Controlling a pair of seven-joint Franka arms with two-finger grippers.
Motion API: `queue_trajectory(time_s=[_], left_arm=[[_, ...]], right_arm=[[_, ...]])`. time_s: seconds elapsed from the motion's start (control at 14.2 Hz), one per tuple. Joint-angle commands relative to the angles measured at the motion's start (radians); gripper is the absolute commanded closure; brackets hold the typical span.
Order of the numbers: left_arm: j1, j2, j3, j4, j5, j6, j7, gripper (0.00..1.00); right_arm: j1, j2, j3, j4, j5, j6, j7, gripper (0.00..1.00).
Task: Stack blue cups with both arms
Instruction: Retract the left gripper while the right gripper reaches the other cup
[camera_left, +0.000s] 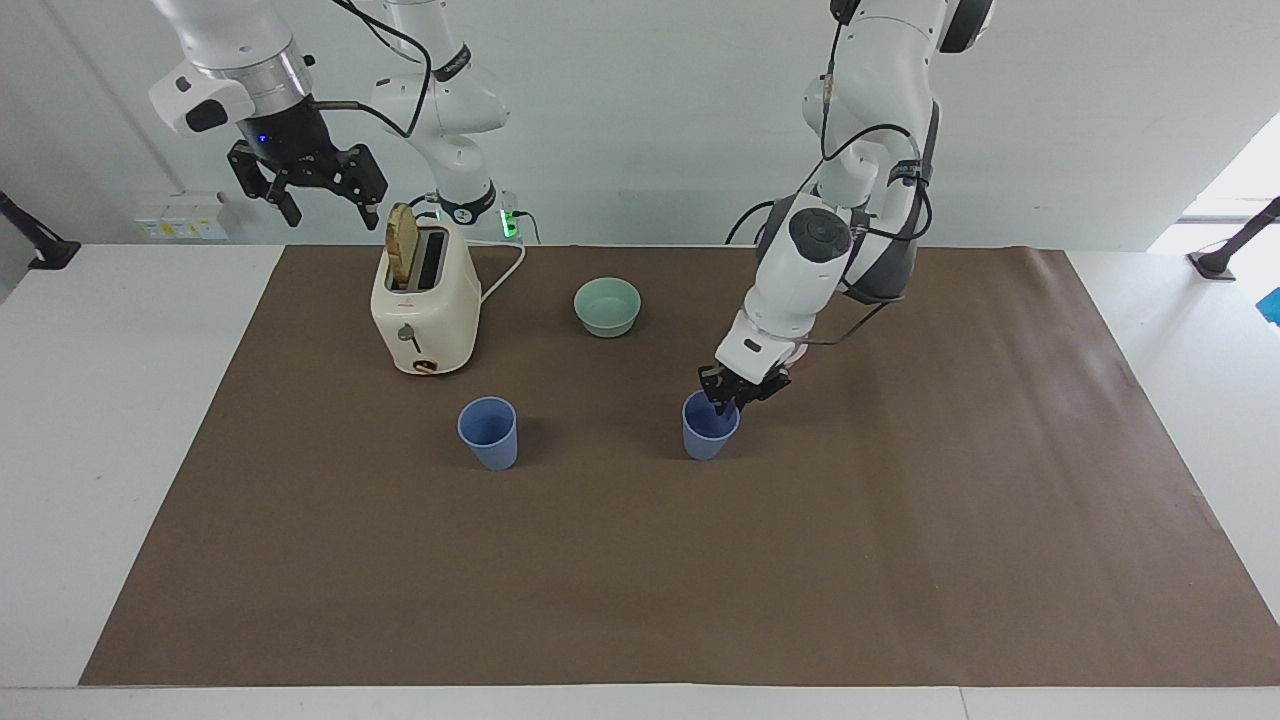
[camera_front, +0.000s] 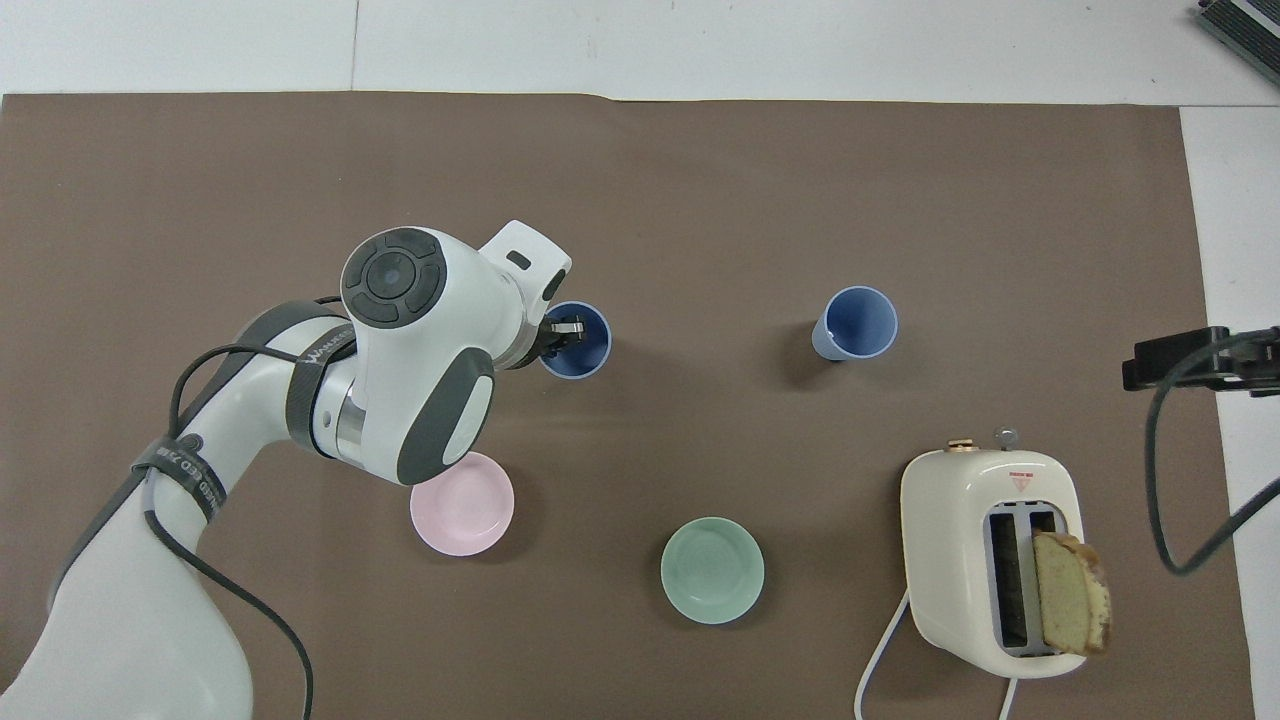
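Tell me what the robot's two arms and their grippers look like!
Both arms are big, white and rounded. The left arm has dark grey panels, a round dark grey cap on one joint, black bands and loose black cables. The right arm has a shiny silver ring at its wrist and black cables. The left gripper and the right gripper are black with two fingers each.

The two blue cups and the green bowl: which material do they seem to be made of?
The blue cups: probably plastic, judging by their thin walls and a matte, even colour without glare. The green bowl: a thicker rim and faint rings inside in the overhead view; it may be glazed ceramic or hard plastic, the look leaves this open.
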Motion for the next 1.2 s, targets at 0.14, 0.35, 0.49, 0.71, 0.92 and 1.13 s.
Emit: queue_trajectory(time_s=[0.14, 0.35, 0.49, 0.71, 0.92, 1.13], left_arm=[[-0.020, -0.001, 0.020, 0.002, -0.010, 0.001, -0.010, 0.00], [-0.008, -0.019, 0.022, 0.021, -0.006, -0.044, -0.008, 0.00], [0.004, -0.030, 0.035, 0.093, -0.004, -0.138, -0.002, 0.00], [0.078, -0.045, 0.035, 0.218, 0.005, -0.323, 0.022, 0.00], [0.164, -0.114, 0.035, 0.239, 0.039, -0.416, 0.116, 0.00], [0.218, -0.148, 0.040, 0.267, 0.135, -0.498, 0.154, 0.00]], right_arm=[[-0.012, -0.026, 0.004, -0.035, 0.006, 0.010, -0.018, 0.00], [-0.011, -0.017, 0.004, -0.065, 0.006, 0.057, -0.028, 0.00], [0.001, -0.012, 0.006, -0.133, 0.006, 0.185, -0.027, 0.00], [0.008, 0.056, 0.018, -0.136, 0.011, 0.273, -0.028, 0.00], [0.047, 0.150, 0.019, -0.136, 0.023, 0.390, -0.030, 0.00], [0.081, 0.243, 0.019, -0.136, 0.023, 0.492, -0.033, 0.00]])
